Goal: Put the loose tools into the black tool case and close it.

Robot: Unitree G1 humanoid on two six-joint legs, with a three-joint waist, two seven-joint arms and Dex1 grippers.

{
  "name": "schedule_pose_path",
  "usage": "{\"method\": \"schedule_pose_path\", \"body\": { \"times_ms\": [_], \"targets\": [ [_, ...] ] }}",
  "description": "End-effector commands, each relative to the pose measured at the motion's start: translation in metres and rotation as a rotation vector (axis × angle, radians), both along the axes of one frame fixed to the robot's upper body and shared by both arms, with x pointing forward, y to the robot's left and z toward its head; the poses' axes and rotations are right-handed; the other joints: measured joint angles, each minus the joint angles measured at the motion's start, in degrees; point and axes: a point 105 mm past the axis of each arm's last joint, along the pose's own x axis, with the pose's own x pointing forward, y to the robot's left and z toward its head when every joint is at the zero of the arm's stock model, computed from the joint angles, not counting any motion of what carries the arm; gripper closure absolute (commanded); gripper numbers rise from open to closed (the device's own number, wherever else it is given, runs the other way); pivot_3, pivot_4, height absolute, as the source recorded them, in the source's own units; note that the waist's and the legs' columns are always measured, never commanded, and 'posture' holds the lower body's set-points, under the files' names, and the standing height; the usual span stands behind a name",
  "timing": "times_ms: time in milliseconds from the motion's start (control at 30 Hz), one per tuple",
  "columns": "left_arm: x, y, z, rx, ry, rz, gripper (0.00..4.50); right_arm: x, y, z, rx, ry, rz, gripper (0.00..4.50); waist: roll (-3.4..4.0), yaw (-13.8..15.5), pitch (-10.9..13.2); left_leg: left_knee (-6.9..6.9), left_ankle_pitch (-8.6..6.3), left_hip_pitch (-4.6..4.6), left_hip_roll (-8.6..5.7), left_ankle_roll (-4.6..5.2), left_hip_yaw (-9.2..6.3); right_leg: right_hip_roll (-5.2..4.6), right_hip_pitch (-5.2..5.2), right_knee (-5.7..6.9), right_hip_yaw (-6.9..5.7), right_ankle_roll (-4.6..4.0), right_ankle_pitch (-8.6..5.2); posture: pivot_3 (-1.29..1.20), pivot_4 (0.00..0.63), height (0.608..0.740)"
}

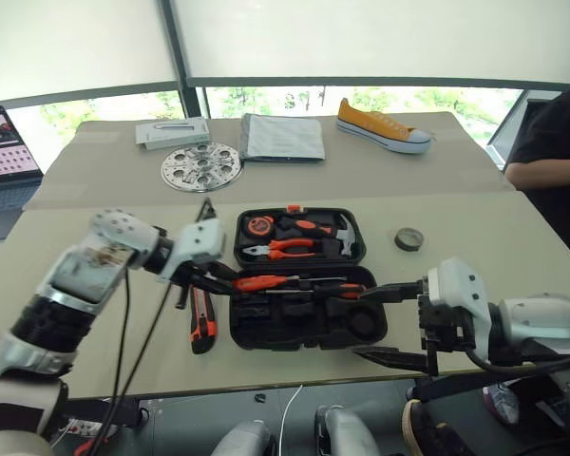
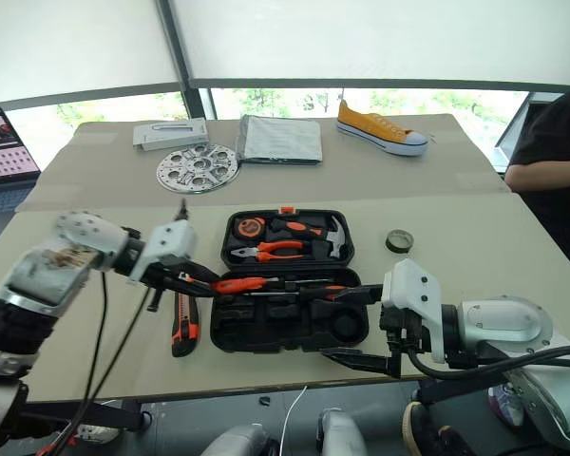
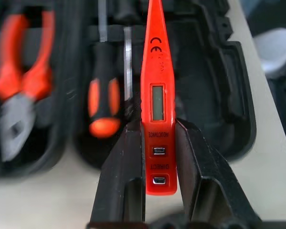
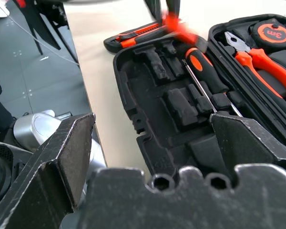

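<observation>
We see a beige bench below bright windows — the black tool case lies open, pliers inside; left claw clamps the tester screwdriver over it, right claw gapes empty.

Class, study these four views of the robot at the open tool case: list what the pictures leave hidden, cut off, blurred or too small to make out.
- Tester screwdriver: its tip runs off the left wrist view's edge; left gripper fingers cover its sides.
- Pliers: blurred in the left wrist view, partly cut off.
- Tape measure: cut by the right wrist view's edge.
- Tape roll: too small for detail in the head views.
- Utility knife: far end hidden under the left gripper in the head views.
</observation>
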Motion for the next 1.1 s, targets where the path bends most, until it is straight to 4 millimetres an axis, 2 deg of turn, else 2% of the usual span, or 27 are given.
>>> {"method": "schedule_pose_path", "body": {
  "times_ms": [33,300,467,567,633,667,733,833,933,1033,1100],
  "targets": [
    [0.0,-0.008,-0.008,0.081,0.038,-0.007,4.07,-0.003,0.001,0.011,0.006,-0.074,-0.019,0.0,0.0,-0.1,0.0,-0.01,0.05,0.0,0.01,0.1,0.0,0.0,0.0,0.0,0.0,0.0,0.0,0.0,0.15,0.74],
    [0.0,-0.021,-0.018,0.098,0.15,0.071,4.07,-0.003,0.002,0.014,0.03,-0.093,-0.065,0.0,0.0,-0.1,0.0,-0.01,0.06,-0.09,-0.01,0.19,-0.03,0.04,-0.11,-0.01,-0.02,0.0,0.0,0.0,0.15,0.74],
    [0.007,-0.023,-0.026,0.134,0.106,0.09,4.07,-0.002,0.002,0.015,0.036,-0.102,-0.078,0.0,0.0,0.1,0.0,0.02,0.06,-0.09,-0.02,0.19,-0.04,0.03,-0.09,-0.02,-0.01,0.0,0.0,0.0,0.15,0.74],
    [0.004,-0.022,-0.029,0.147,0.121,0.071,4.07,-0.001,0.002,0.018,0.046,-0.11,-0.084,0.0,0.0,0.1,0.0,0.01,0.06,-0.07,-0.02,0.19,-0.03,0.03,-0.08,-0.01,-0.01,0.0,0.0,0.0,0.15,0.74],
    [0.002,-0.022,-0.028,0.147,0.12,0.052,3.06,0.0,0.001,0.02,0.051,-0.114,-0.086,0.0,0.0,0.1,0.0,0.02,0.06,-0.07,-0.02,0.19,-0.04,0.03,-0.08,-0.01,-0.01,0.0,0.0,0.0,0.15,0.74],
    [0.001,-0.021,-0.027,0.147,0.12,0.042,2.87,0.001,0.001,0.02,0.052,-0.114,-0.088,0.0,0.0,0.1,0.0,0.03,0.06,-0.07,-0.02,0.19,-0.03,0.03,-0.08,-0.01,-0.01,0.0,0.0,0.0,0.15,0.74],
    [-0.002,-0.02,-0.024,0.145,0.125,0.023,2.1,0.002,0.001,0.02,0.054,-0.113,-0.091,0.0,0.0,0.0,0.0,0.03,0.06,-0.07,-0.02,0.19,-0.03,0.03,-0.08,-0.01,0.0,0.0,0.0,0.0,0.15,0.74],
    [-0.004,-0.021,-0.004,0.062,0.117,0.008,1.1,0.002,0.002,0.019,0.058,-0.109,-0.091,0.0,0.0,0.0,0.0,0.02,0.06,-0.07,-0.01,0.19,-0.03,0.04,-0.09,0.0,-0.01,0.0,0.0,0.0,0.15,0.74],
    [-0.006,-0.023,0.018,-0.074,0.083,-0.03,1.1,0.001,0.002,0.018,0.062,-0.103,-0.088,0.0,-0.01,0.0,0.0,0.06,0.07,-0.09,-0.01,0.19,-0.03,0.04,-0.09,0.0,-0.02,0.0,0.0,0.0,0.15,0.74],
    [-0.008,-0.017,0.024,-0.164,0.103,-0.016,1.1,0.002,0.002,0.017,0.061,-0.099,-0.089,0.0,0.0,0.0,0.0,0.05,0.06,-0.08,-0.02,0.19,-0.04,0.03,-0.1,-0.01,-0.03,0.0,0.0,0.0,0.15,0.74],
    [-0.008,-0.011,0.019,-0.226,0.119,-0.001,1.61,0.004,0.002,0.016,0.061,-0.098,-0.092,0.0,0.01,-0.1,0.0,0.03,0.06,-0.04,-0.01,0.19,-0.03,0.04,-0.09,0.0,-0.03,0.0,0.0,0.0,0.15,0.74]
  ]
}}
